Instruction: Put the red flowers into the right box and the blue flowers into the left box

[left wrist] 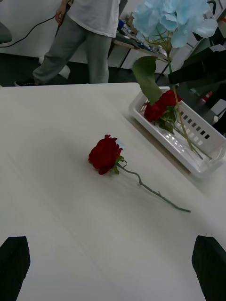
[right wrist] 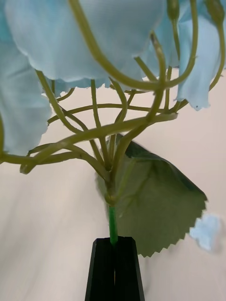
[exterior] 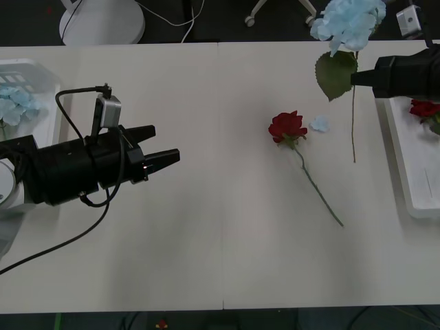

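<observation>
We're holding one pale sky-blue fluffy flower cluster (exterior: 349, 22) on its thin green stem in our right gripper (exterior: 355, 78), black fingers closed tight on the stem just below the branching, w/ one big serrated green leaf (exterior: 336, 74) hanging beside it; the bloom is hanging in the air over the table's far right, next to the shallow white plastic right tray (exterior: 412, 172). In that right tray we're counting 2 deep red rose heads (left wrist: 160, 106) in the left wrist view. One more red rose (exterior: 287, 127) w/ long green stem is lying on the white table (exterior: 172, 227) approx. centre-right, w/ one small loose blue petal (exterior: 320, 124) just beside it. Our left gripper (exterior: 165, 148) is hovering over the table's left part, fingers spread apart & holding nothing. The white left tray (exterior: 31, 72) at the far left is holding pale blue blooms (exterior: 15, 103); we can't count them.
</observation>
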Controlling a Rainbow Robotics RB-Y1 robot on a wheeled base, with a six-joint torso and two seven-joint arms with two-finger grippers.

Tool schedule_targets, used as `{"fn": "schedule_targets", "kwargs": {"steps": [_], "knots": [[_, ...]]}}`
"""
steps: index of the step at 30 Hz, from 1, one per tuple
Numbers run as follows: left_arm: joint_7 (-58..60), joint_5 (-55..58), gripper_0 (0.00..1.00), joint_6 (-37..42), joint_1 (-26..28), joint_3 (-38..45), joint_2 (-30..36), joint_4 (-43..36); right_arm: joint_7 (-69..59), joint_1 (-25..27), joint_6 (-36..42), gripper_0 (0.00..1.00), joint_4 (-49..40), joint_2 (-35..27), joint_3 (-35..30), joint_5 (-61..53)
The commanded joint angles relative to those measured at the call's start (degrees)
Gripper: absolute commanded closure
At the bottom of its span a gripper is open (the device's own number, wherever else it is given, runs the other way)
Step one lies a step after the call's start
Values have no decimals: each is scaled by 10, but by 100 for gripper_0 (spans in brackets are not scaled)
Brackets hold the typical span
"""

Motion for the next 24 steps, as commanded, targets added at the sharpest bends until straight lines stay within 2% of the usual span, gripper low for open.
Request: {"fn": "schedule_targets", "kwargs": {"steps": [1,7,12,20,24], "knots": [[-7,27,0,-10,36,-1,-43,-8,24,-59,-7,100,-25,64,-4,-20],[-61,95,0,-75,67,-41,-72,-7,40,-77,-28,100,-36,155,11,-20],[-79,106,0,-154,65,-100,-71,-8,42,-90,-56,100,-37,218,33,3],[-84,106,0,-266,34,-178,-59,-7,36,-112,-171,100,-36,284,120,18],[-78,111,0,-309,6,-199,-52,-3,36,-114,-181,100,-36,306,137,18]]}}
